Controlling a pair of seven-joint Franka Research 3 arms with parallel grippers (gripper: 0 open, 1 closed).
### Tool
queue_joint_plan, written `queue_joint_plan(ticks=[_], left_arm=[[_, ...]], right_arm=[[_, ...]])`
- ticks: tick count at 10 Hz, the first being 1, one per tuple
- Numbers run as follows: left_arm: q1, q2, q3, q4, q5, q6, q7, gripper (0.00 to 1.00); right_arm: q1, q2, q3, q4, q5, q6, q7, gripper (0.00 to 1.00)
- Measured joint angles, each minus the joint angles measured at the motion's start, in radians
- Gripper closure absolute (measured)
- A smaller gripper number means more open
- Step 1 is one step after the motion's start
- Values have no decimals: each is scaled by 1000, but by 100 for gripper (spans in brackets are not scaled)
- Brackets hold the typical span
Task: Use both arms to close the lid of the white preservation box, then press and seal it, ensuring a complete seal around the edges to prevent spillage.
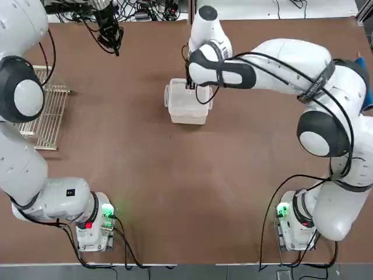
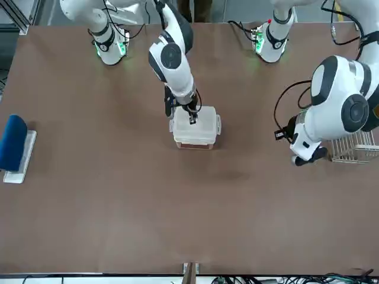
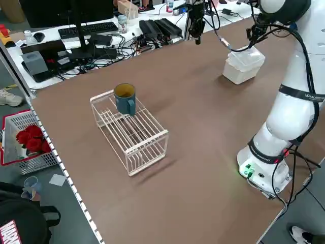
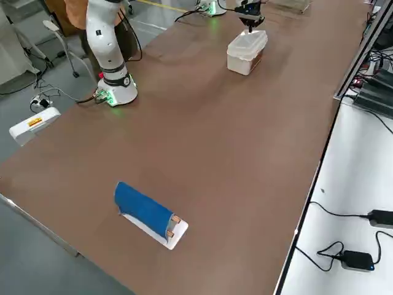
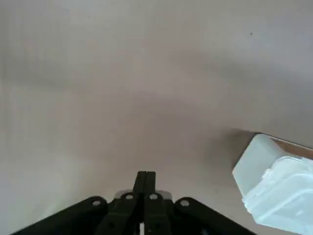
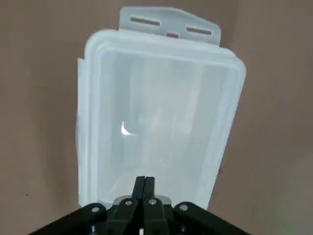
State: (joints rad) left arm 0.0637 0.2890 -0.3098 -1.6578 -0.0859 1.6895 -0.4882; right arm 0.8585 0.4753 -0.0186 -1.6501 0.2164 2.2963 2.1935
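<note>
Two white arms stand at the near edge of a brown worktop [image 1: 175, 192]. A white wire rack [image 3: 133, 131] with a blue mug [image 3: 125, 98] on its top sits at the robot's left side. A blue roll on a white base [image 4: 146, 212] lies at the right side, well apart from everything else. Cables and a keyboard crowd a desk beyond the worktop's far edge.

The white preservation box [image 1: 187, 104] sits near the centre of the worktop toward the far edge, with the lid [image 6: 156, 115] down on top of it.

The right claw [image 2: 191, 116] is clenched with nothing between its fingers. It points down at the lid's near edge; contact cannot be confirmed.

The left claw [image 5: 145, 180] is also clenched and empty. It hangs above bare worktop near the far edge, with the box off to one side of it.

Open brown surface surrounds the box on all sides. The rack stands well apart from it.
</note>
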Motion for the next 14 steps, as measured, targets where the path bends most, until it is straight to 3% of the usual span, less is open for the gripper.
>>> queue_joint_plan(ticks=[3,8,14], left_arm=[[-37,21,-2,-12,-57,42,-81,99],[-210,29,-9,-194,-66,350,-340,99],[-318,88,-18,-310,-67,586,-457,99]], right_arm=[[1,55,-1,4,0,66,0,99],[1,68,-1,7,0,83,0,99],[3,71,4,8,-7,91,0,99]])
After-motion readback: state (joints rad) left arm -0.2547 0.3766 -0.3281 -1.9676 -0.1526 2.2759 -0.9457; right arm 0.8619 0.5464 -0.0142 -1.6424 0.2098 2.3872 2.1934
